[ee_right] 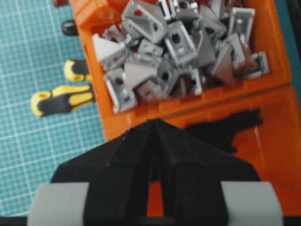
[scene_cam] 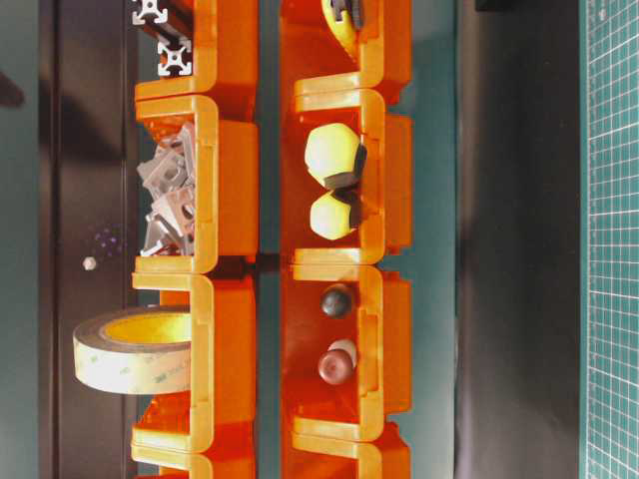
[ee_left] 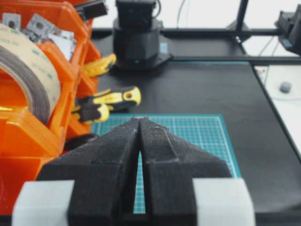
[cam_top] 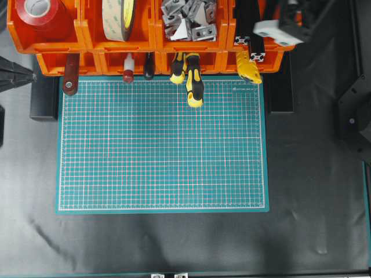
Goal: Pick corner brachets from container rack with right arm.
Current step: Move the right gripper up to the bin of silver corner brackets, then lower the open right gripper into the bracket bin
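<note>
We see the bright orange plastic container rack point(cam_top: 87, 43) along the far edge of the green gridded cutting mat point(cam_top: 162, 145), its bins in two rows. In the back row, one bin holds a red tape roll point(cam_top: 43, 14), the next a wide roll of beige adhesive tape point(cam_top: 119, 17), the third a heap of small silver-grey metal corner brachets point(cam_top: 188, 20), and the last long black aluminium profiles point(cam_top: 250, 40). The front row holds tools, among them yellow-and-black handled screwdrivers point(cam_top: 194, 87) jutting over the mat. Our right gripper point(ee_right: 153, 123) hovers beside the bracket bin, fingertips pressed together and holding nothing; our left gripper point(ee_left: 140, 120) is likewise closed and empty off to the left of the mat.
</note>
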Robot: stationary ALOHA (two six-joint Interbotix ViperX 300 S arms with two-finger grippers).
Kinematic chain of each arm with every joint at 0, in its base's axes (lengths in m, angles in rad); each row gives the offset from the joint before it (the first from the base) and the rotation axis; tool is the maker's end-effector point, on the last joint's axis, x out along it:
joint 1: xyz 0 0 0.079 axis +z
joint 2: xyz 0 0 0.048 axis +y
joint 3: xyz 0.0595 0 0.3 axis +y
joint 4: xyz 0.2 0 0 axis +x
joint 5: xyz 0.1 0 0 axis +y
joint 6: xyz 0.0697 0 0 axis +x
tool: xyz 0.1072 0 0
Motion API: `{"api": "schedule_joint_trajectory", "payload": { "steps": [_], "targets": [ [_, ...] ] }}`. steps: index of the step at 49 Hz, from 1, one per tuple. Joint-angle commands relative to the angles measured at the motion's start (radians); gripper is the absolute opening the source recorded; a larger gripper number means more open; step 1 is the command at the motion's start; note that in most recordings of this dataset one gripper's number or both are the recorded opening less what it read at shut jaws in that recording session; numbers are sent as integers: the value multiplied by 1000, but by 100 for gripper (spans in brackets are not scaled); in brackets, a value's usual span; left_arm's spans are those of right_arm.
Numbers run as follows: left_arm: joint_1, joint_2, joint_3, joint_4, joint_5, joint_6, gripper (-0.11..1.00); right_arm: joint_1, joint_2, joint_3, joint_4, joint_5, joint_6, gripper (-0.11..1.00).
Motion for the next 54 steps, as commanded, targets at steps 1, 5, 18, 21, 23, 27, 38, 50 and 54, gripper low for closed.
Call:
{"api": "schedule_joint_trajectory", "payload": {
  "steps": [1, 5, 18, 21, 23, 27, 38, 50, 54],
  "targets": [
    [-2, 5, -26, 3, -5, -3, 0, -9, 34, -66, -3, 28, -23, -1],
    [-3, 8, -26, 2, -5, -3, 0, -14, 84, -106, -3, 54, -66, -1],
    [-5, 9, -25, 3, 5, -3, 0, -14, 224, -206, -9, 121, -190, 36],
    [-8, 6, -25, 3, 6, -3, 0, -14, 247, -222, -17, 140, -198, 54],
    [-11, 5, -25, 3, 6, -3, 0, -12, 259, -233, -25, 144, -206, 65],
    [-15, 3, -25, 3, 12, -3, 0, -12, 270, -250, -32, 144, -209, 82],
    [-17, 3, -25, 3, 23, -3, 0, -18, 265, -252, -43, 150, -206, 85],
    [-12, 2, -26, 3, 29, -3, 0, -26, 278, -245, -60, 150, -206, 85],
    [-12, 3, -26, 3, 29, -3, 0, -26, 282, -247, -69, 144, -204, 85]
  ]
}}
